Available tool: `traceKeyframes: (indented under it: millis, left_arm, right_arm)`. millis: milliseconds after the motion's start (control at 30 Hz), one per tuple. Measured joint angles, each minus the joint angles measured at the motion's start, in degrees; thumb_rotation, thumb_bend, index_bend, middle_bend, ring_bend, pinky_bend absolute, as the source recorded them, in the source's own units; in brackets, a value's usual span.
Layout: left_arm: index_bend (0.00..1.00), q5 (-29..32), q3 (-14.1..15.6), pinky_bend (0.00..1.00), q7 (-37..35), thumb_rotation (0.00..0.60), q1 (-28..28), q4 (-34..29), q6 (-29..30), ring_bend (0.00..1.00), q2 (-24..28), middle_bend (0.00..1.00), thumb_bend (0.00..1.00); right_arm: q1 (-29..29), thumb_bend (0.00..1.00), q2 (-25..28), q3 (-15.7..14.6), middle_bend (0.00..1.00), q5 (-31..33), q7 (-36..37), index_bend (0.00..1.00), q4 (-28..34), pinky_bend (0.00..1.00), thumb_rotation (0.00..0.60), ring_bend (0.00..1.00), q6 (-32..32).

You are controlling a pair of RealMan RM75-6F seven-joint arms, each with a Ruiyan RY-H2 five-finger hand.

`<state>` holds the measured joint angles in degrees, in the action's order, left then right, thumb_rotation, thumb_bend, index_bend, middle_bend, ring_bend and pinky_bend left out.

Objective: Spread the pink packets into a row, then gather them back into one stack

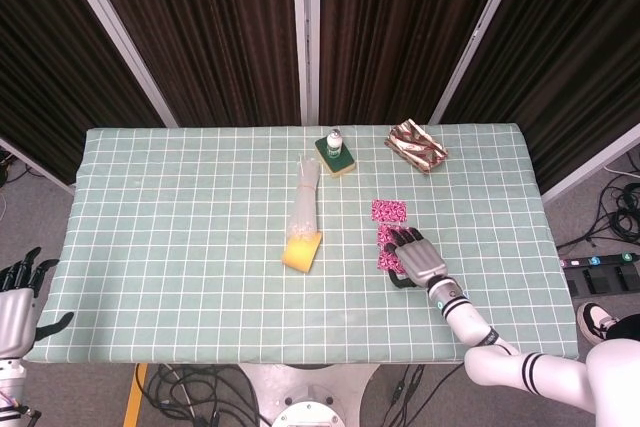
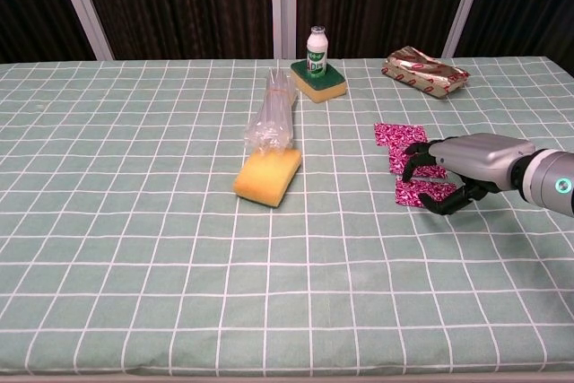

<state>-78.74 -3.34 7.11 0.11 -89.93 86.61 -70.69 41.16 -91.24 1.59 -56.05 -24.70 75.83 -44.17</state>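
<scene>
Three pink patterned packets lie in a short row on the green checked cloth: a far packet (image 1: 390, 210) (image 2: 400, 134), a middle packet (image 1: 384, 237) (image 2: 400, 161) and a near packet (image 1: 383, 262) (image 2: 415, 192). My right hand (image 1: 417, 255) (image 2: 459, 168) lies palm down over the right side of the middle and near packets. Its fingertips touch the middle one and its thumb curls by the near one's edge; neither is lifted. My left hand (image 1: 12, 303) hangs off the table's front left corner, fingers apart, holding nothing.
A yellow sponge (image 1: 302, 250) (image 2: 267, 177) with a crumpled clear plastic bag (image 2: 272, 114) lies left of the packets. Behind are a small bottle (image 2: 316, 45) on a green sponge (image 2: 319, 81) and a shiny wrapped pack (image 1: 416, 145) (image 2: 425, 72).
</scene>
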Motion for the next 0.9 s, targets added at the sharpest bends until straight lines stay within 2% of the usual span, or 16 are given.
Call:
traceKeyframes:
  millis: [200, 333, 400, 500, 567, 633, 733, 800, 900]
  left_arm:
    - [0.27, -0.16, -0.1, 0.17, -0.03, 0.6, -0.18, 0.21, -0.08, 0.15, -0.15, 0.18, 0.13]
    - [0.27, -0.16, -0.13, 0.17, -0.02, 0.6, -0.2, 0.18, -0.12, 0.15, -0.09, 0.18, 0.13]
    - [0.27, -0.19, -0.14, 0.17, 0.0, 0.6, -0.24, 0.14, -0.14, 0.15, -0.06, 0.18, 0.13]
    - [0.27, -0.24, -0.1, 0.17, -0.01, 0.6, -0.18, 0.06, -0.06, 0.15, -0.05, 0.18, 0.13]
    - [0.27, -0.16, -0.06, 0.17, 0.04, 0.6, -0.12, 0.01, -0.05, 0.15, -0.04, 0.18, 0.13]
    - [0.27, -0.13, -0.02, 0.17, 0.05, 0.6, -0.04, -0.08, 0.0, 0.15, 0.02, 0.18, 0.13]
    - [0.27, 0.0, 0.01, 0.17, 0.07, 0.6, 0.21, -0.25, 0.27, 0.15, 0.12, 0.18, 0.13]
    - [0.27, 0.16, 0.04, 0.17, 0.13, 0.6, 0.37, -0.36, 0.33, 0.15, 0.23, 0.18, 0.13]
    - [0.27, 0.36, 0.12, 0.17, 0.24, 0.6, 0.55, -0.5, 0.39, 0.15, 0.32, 0.18, 0.13]
  right_arm:
    - [-1.1, 0.47, 1.87, -0.91, 0.0, -1.31, -0.18, 0.24, 3.31, 0.0, 0.326, 0.0, -1.81]
    - [-1.6, 0.45, 2.74, -0.16, 0.0, -2.47, 1.4, 0.24, 4.35, 0.0, 0.321, 0.0, -3.36]
    - [-1.63, 0.42, 3.05, 1.21, 0.0, -2.66, 2.68, 0.24, 4.33, 0.0, 0.321, 0.0, -4.15]
    - [-1.12, 0.3, 3.17, 3.95, 0.01, -2.04, 3.49, 0.24, 3.57, 0.0, 0.323, 0.0, -4.85]
    - [-0.24, 0.22, 2.93, 6.05, 0.03, -0.74, 3.84, 0.25, 2.49, 0.0, 0.368, 0.0, -4.81]
    - [0.77, 0.19, 2.38, 7.57, 0.04, 0.5, 3.9, 0.26, 0.97, 0.0, 0.446, 0.0, -4.42]
    - [2.96, 0.19, 0.92, 8.97, 0.05, 2.93, 3.18, 0.27, -2.55, 0.0, 0.526, 0.0, -2.78]
    - [4.75, 0.19, -0.42, 9.69, 0.05, 4.89, 2.17, 0.27, -5.55, 0.0, 0.561, 0.0, -0.99]
    - [7.28, 0.19, -2.66, 10.26, 0.05, 7.68, 0.36, 0.27, -10.37, 0.0, 0.577, 0.0, 1.77]
